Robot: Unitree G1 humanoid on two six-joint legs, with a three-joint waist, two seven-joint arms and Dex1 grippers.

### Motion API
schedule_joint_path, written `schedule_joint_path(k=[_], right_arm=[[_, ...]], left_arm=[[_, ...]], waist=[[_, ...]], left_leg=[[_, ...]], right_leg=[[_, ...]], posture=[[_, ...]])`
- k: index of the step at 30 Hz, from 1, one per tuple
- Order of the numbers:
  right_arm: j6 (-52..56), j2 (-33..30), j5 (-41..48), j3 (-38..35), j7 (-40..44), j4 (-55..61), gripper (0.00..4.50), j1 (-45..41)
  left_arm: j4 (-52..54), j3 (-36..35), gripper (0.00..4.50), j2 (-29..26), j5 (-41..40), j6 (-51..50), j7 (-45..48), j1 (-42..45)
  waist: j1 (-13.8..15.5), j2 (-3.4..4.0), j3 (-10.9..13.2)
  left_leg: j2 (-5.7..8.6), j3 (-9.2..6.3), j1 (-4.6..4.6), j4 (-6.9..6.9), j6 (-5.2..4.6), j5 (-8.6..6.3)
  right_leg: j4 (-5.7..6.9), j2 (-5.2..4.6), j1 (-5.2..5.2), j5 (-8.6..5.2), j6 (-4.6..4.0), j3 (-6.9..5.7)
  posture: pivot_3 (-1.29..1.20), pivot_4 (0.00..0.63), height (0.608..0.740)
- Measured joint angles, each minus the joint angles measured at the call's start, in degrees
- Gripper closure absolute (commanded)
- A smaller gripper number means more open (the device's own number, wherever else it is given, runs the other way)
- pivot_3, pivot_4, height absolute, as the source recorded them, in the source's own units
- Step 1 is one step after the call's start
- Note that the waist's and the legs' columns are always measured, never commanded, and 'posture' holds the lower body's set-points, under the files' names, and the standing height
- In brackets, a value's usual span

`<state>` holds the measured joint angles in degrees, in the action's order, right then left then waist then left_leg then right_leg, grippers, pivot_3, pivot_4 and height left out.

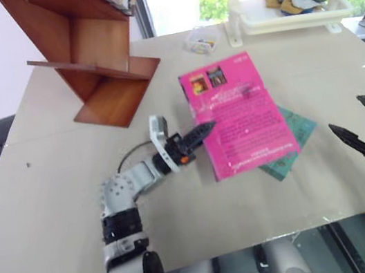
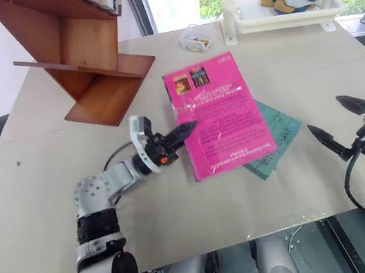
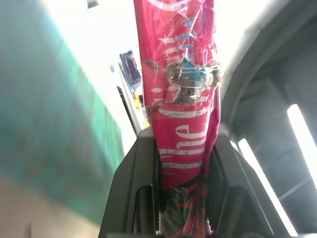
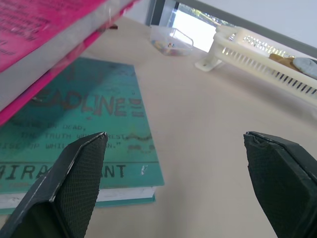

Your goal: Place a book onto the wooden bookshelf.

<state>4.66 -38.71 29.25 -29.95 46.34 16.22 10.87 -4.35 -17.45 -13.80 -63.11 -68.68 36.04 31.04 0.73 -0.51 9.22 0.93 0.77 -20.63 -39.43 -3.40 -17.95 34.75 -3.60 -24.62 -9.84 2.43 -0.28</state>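
Resting over the middle of a pale desk point(image 1: 56, 220), a thick pink book point(image 1: 239, 116) is seen with its near right corner overlapping a thinner teal book point(image 1: 294, 139) beneath it. The left gripper point(image 1: 204, 130) is closed on the pink book's left edge, near the spine, and in the left wrist view the glossy wrapped cover is pinched tightly between the two black fingers. The right gripper point(image 2: 338, 124) is held wide apart with nothing in it, off to the right of both books. The wooden bookshelf point(image 1: 96, 60) stands tilted at the far left of the desk, well apart from the book. The book is judged stiff but fairly heavy, and its shiny covering is likely slippery, so a one-sided grip may let it droop or twist; a deep hold along the spine is advised.
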Motion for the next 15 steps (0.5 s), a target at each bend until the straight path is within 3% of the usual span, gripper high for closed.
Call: schedule_joint_path(k=[9, 15], right_arm=[[3.0, -0.8, 9.7, -4.8, 7.6, -3.4, 0.0, 1.0], [9.2, -2.5, 16.3, -5.9, 12.6, -3.5, 0.0, 4.7]], left_arm=[[2.8, 10.9, 3.88, -14.3, 23.9, 33.3, 19.6, 8.8], [-0.2, 16.9, 3.88, -14.4, 37.4, 54.9, 24.1, 15.7]], waist=[[0.3, -0.09, 0.1], [0.2, -0.14, 0.1]], left_leg=[[0.01, 0.04, -0.1, 0.05, 0.0, 0.0], [-0.01, 0.08, -0.22, 0.05, -0.12, -0.07]], right_leg=[[-0.19, 0.0, -0.06, 0.0, -0.01, 0.02], [-0.35, -0.03, -0.08, 0.02, 0.02, 0.02]], posture=[[0.0, 0.15, 0.74], [0.0, 0.15, 0.74]])
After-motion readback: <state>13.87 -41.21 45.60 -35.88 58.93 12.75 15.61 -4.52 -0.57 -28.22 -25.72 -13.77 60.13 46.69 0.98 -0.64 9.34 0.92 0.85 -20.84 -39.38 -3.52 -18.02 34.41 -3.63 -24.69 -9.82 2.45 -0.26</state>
